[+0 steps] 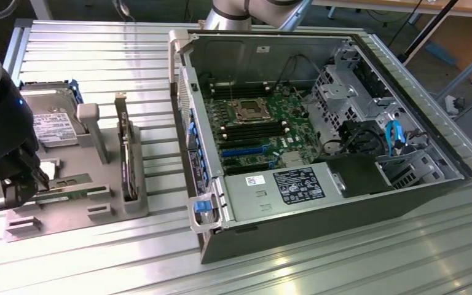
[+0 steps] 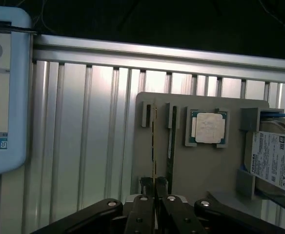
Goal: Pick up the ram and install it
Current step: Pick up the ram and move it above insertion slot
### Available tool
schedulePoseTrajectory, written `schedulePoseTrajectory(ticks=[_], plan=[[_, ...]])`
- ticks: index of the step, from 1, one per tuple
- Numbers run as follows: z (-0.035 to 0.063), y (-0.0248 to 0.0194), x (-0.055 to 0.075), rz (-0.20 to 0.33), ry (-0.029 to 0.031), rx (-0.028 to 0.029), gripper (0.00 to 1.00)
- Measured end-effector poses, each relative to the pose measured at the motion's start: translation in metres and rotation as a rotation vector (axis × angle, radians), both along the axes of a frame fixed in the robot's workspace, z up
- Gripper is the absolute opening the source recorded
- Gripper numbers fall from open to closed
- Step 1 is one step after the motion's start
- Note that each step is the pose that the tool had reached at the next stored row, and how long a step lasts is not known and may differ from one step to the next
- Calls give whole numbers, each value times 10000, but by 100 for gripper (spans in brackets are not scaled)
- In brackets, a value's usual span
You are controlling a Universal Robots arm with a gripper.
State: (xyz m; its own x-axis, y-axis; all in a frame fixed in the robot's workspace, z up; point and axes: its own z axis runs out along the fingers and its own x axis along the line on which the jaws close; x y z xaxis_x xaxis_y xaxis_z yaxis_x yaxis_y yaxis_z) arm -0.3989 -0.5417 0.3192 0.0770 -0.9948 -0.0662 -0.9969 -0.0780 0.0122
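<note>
Listing from the exterior view: black gripper (image 1: 24, 183) sits low over a flat grey holder plate (image 1: 96, 212) at the exterior view's left, on a ribbed aluminium table (image 1: 343, 264). A silver labelled hard drive (image 1: 54, 126) rests on the plate just beside the gripper. An open dark computer case (image 1: 285, 236) lies to the exterior view's right, well apart, with its green motherboard (image 1: 260, 129) exposed.

Wrist view: the gripper (image 2: 154, 187) has its jaws drawn narrow, pinching the near end of a long thin green ram stick (image 2: 153, 141). The stick is held on edge above the holder plate (image 2: 201, 170). A second like stick (image 2: 171, 144) stands just beside it. A square silver processor chip (image 2: 209, 127) sits in a pocket near them.
</note>
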Motion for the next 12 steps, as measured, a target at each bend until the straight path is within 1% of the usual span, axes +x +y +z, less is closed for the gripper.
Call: schedulePoseTrajectory(ticks=[2,3,5,7,12], plan=[[84,0,0,0,0,0,13],[111,0,0,0,1,-1,13],[222,0,0,0,1,-1,13],[371,0,0,0,0,0,13],[587,0,0,0,0,0,13]])
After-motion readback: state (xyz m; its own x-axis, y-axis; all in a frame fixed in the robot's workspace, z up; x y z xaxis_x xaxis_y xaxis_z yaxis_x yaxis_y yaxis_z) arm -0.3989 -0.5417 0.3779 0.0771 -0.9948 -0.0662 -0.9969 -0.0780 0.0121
